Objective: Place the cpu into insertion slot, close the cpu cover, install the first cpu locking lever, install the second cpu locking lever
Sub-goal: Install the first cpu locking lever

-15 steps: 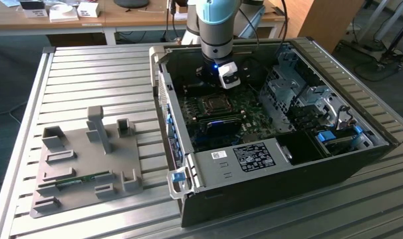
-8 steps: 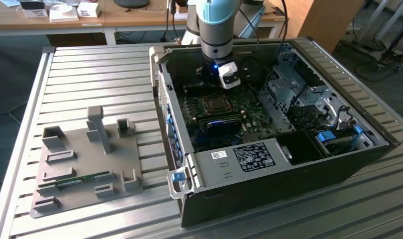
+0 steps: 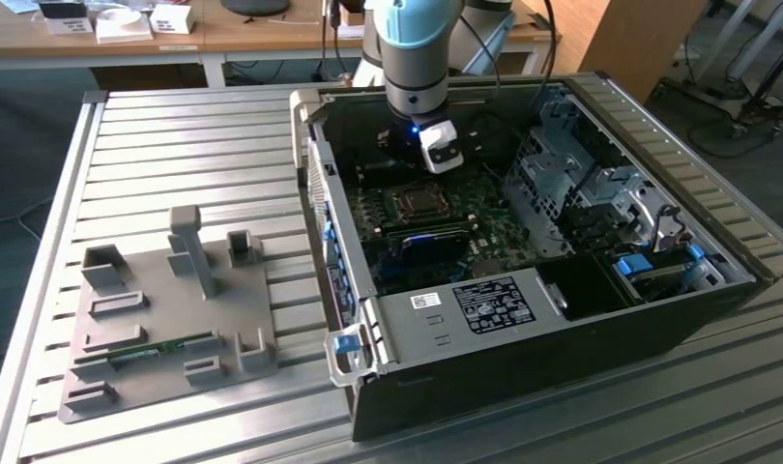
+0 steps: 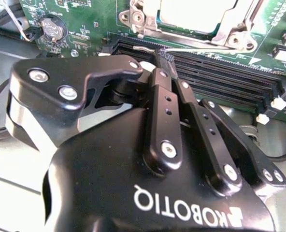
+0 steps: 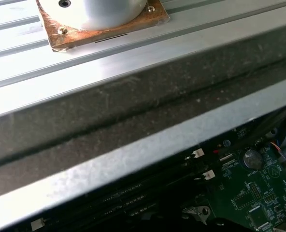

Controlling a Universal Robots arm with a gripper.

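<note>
The cpu (image 4: 196,12) lies in its socket on the green motherboard (image 4: 61,14), silver-grey top up. The cpu cover (image 4: 232,29), a silvery frame, rests flat around it. A thin silvery locking lever (image 4: 191,49) runs along the socket's edge next to the black memory slots. My gripper (image 4: 163,57) has its black fingers (image 4: 158,104) shut together, tips right at the lever's end; whether they pinch it is hidden. In the exterior view the gripper (image 3: 415,162) hangs inside the open computer case just behind the socket (image 3: 415,203).
The case (image 3: 521,319) lies open on a ribbed aluminium table (image 3: 186,145), with drive cages at the exterior view's right. A grey fixture plate (image 3: 172,319) stands at its left. The case wall (image 5: 133,116) and a coin battery (image 5: 251,157) are close by.
</note>
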